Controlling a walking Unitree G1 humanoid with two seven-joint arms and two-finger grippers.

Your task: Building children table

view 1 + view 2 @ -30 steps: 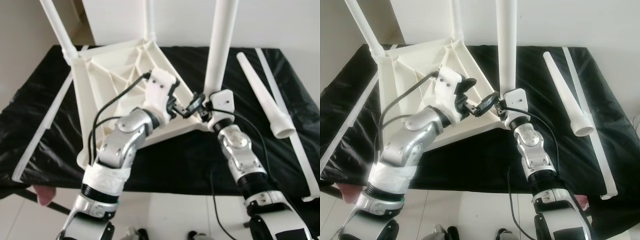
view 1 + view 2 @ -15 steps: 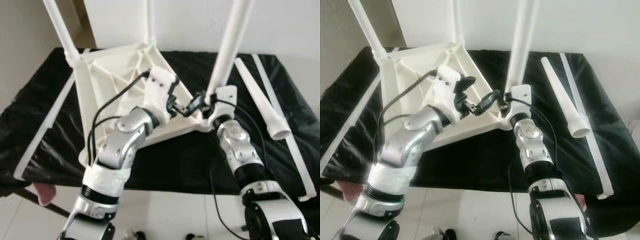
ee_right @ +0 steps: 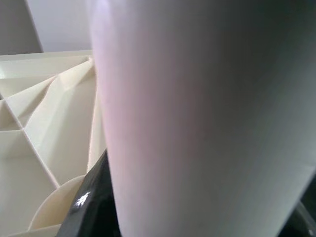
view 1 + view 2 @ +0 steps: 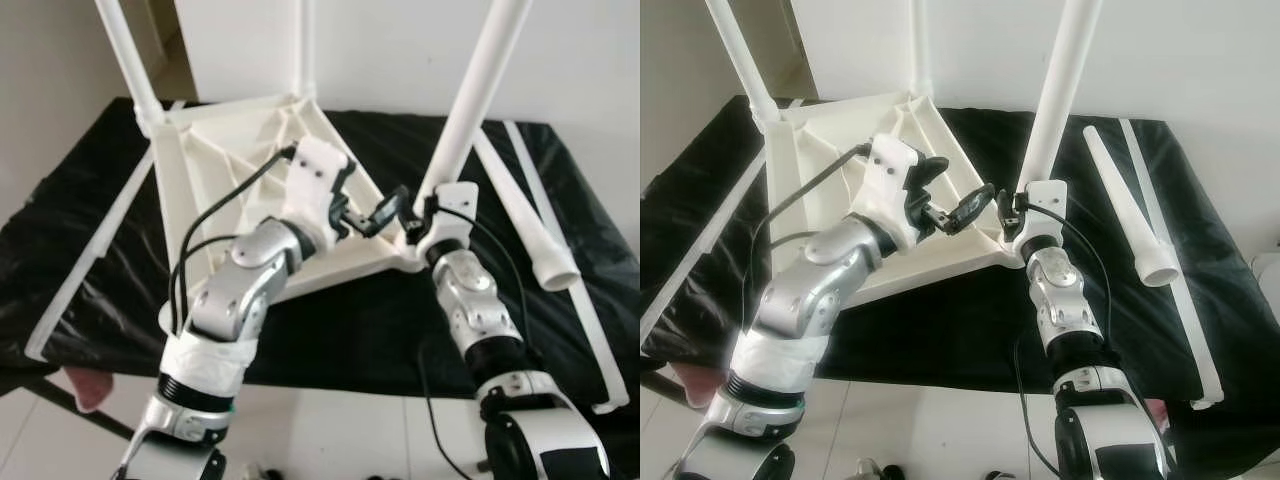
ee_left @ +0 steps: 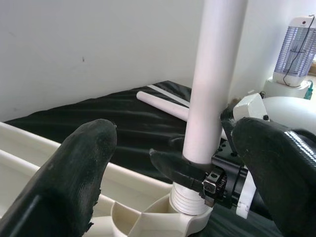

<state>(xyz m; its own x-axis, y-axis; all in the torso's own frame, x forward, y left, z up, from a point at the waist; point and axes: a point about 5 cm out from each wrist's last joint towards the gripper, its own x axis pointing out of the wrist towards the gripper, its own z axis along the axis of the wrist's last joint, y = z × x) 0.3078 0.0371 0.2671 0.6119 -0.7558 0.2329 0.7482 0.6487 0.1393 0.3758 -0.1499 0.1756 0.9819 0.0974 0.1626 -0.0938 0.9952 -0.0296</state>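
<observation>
The white plastic table top [image 4: 230, 170] lies upside down on a black-covered table [image 4: 350, 320]. At its near right corner socket stands a white table leg [image 4: 470, 110], leaning to the right. My right gripper [image 4: 420, 215] is shut on the base of this leg, just above the socket; the leg [image 3: 197, 123] looms close in the right wrist view. My left gripper [image 4: 385, 212] hovers open beside the same corner, and its fingers [image 5: 79, 168] straddle the leg [image 5: 212, 89] at a distance without touching it.
Two more legs [image 4: 125, 50] [image 4: 305, 45] stand in the far corners. A loose leg [image 4: 520, 215] lies on the cloth to the right, beside a long white strip [image 4: 570, 270]. Another strip [image 4: 90, 250] lies along the left side.
The held leg has tipped from nearly upright to leaning right, and my right gripper turned with it. My left gripper has stayed open by the corner.
</observation>
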